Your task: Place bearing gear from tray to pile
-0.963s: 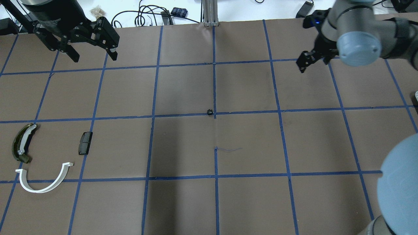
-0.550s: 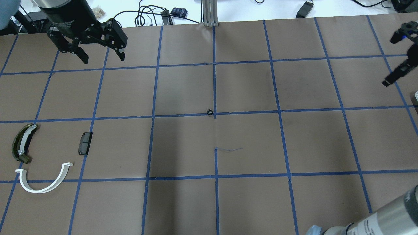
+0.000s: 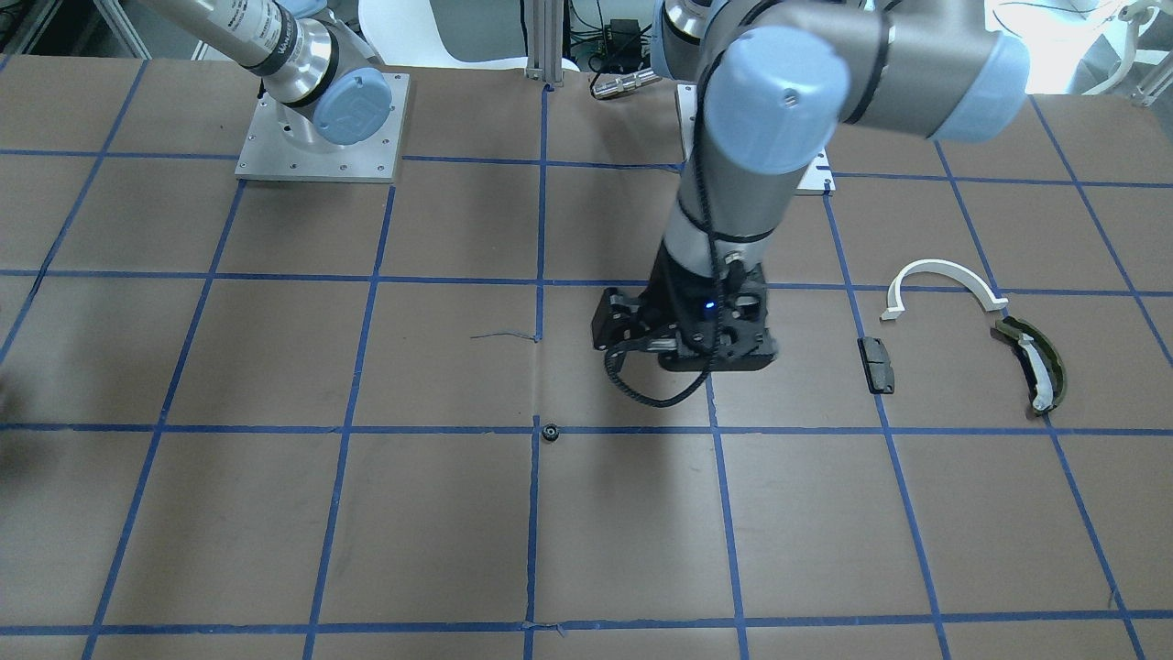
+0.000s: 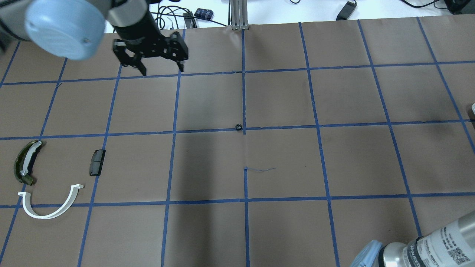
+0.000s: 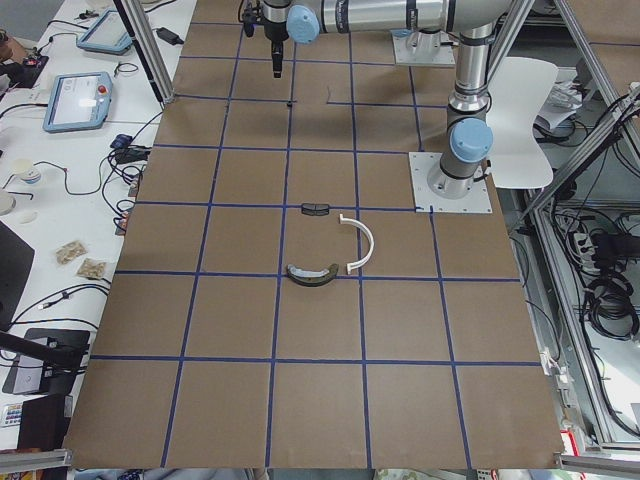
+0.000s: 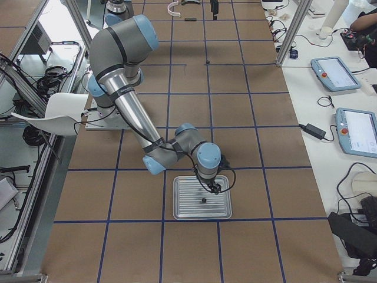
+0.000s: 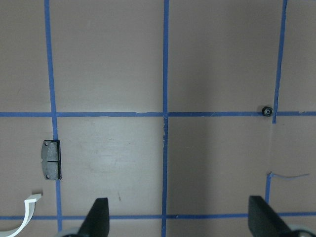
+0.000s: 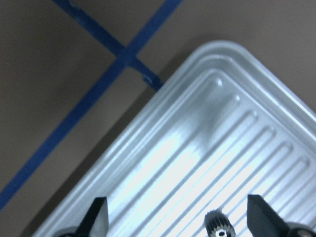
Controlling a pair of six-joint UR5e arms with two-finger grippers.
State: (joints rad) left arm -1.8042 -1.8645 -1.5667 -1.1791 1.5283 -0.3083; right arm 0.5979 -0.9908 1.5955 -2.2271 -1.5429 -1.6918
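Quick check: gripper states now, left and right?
Left gripper: open, empty.
Right gripper: open over the tray, gear not gripped.

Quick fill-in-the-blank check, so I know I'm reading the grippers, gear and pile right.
1. The right gripper hangs over the ___.
2. Its jaws are ___, with a gear lying between them.
3. The pile counts ___ parts.
4. The left gripper, jaws apart above bare table, holds ___.

Missing words: tray; open; three; nothing.
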